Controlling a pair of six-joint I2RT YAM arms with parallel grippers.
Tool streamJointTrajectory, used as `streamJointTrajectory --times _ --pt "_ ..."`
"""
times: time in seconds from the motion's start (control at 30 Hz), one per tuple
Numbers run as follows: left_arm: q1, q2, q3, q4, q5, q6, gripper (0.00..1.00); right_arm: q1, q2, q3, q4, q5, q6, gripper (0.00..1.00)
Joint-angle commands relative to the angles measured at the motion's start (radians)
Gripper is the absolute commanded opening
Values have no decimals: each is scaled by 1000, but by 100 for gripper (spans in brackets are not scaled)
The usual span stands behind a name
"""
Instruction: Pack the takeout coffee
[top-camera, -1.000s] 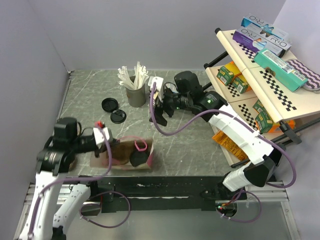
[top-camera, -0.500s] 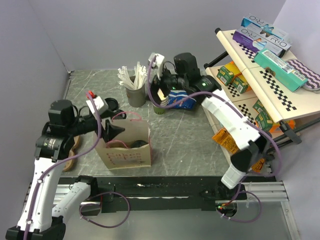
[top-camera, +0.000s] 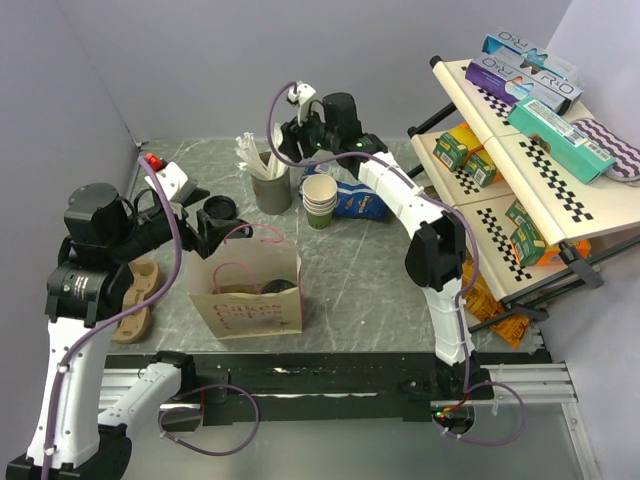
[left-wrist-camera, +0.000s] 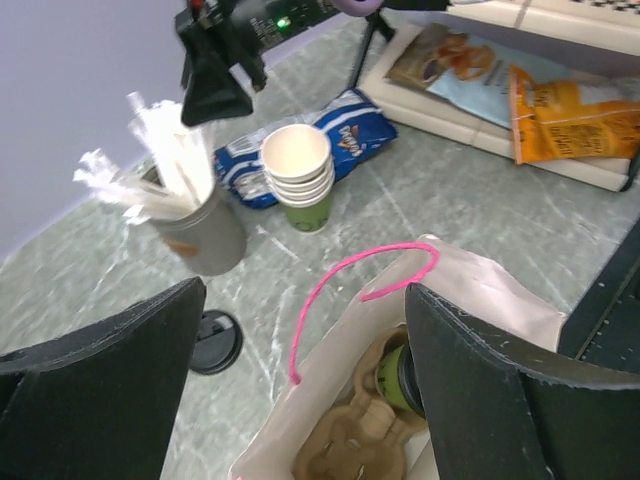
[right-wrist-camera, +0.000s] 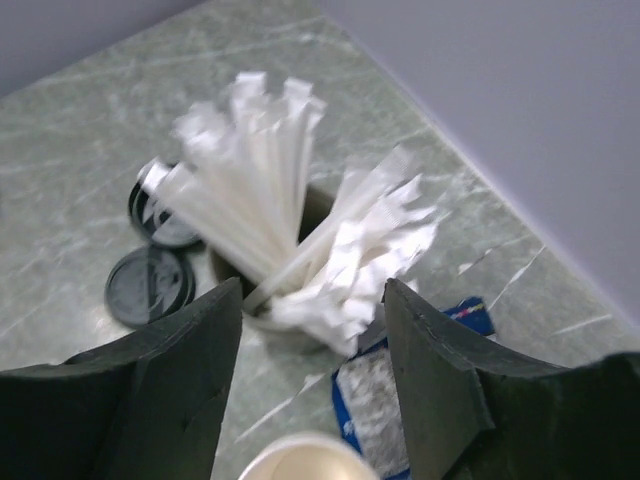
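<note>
Our left hand (left-wrist-camera: 305, 298) gapes wide over the bag (left-wrist-camera: 490, 300) holding the takeout coffee (left-wrist-camera: 392, 372). Our right hand (right-wrist-camera: 312, 290), jaws apart and empty, hovers over the straws (right-wrist-camera: 270, 200), likely to take one.

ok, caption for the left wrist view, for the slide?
Left hand open above the paper bag, takeout coffee and cardboard carrier inside; stacked cups and straw holder beyond.

You're looking at a grey-green marbled stone desk (top-camera: 350, 270), veined white. The tan paper bag (top-camera: 250, 305) has pink cord handles (left-wrist-camera: 365, 285) and pink print. The green-sided paper coffee cup (left-wrist-camera: 388, 370) is black-lidded. The stacked cream paper cups (left-wrist-camera: 297, 170) end in green, and the crinkled snack packet (left-wrist-camera: 350, 125) is blue.
</note>
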Motion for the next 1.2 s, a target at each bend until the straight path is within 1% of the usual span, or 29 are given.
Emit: streamJointTrajectory --times 0.0,0.1,0.2,0.33,0.37,0.4,0.5,0.53,0.57,0.6,0.77,0.87,1.17 --pt "9 7 57 -51 -100 -12 87 -7 50 113 235 30 73 62" --pt "19 16 80 -78 -108 -15 87 -8 111 175 284 64 107 56" --pt "25 28 111 -107 -124 -4 88 -8 125 194 285 78 113 52" --pt "31 30 128 -115 -175 4 88 -19 49 84 267 32 119 47" --pt "34 27 126 -110 -186 7 88 -23 26 10 268 -2 123 46" --pt "40 19 122 -106 -192 10 88 -26 -23 -27 272 -19 124 45" --pt "58 9 112 -98 -206 13 89 -40 -89 -118 233 -81 103 46" --pt "63 9 109 -98 -204 15 89 -45 -99 -127 195 -95 86 49" --pt "68 6 109 -100 -203 13 89 -46 -109 -138 174 -114 77 55" --pt "74 5 109 -100 -201 13 89 -51 -112 -144 158 -137 71 56" --pt "88 7 96 -94 -187 10 89 -63 -116 -184 182 -151 75 55" --pt "91 12 96 -95 -180 7 89 -65 -93 -168 201 -162 93 54" --pt "95 18 103 -118 -186 18 90 -60 -21 -101 225 -180 118 47"
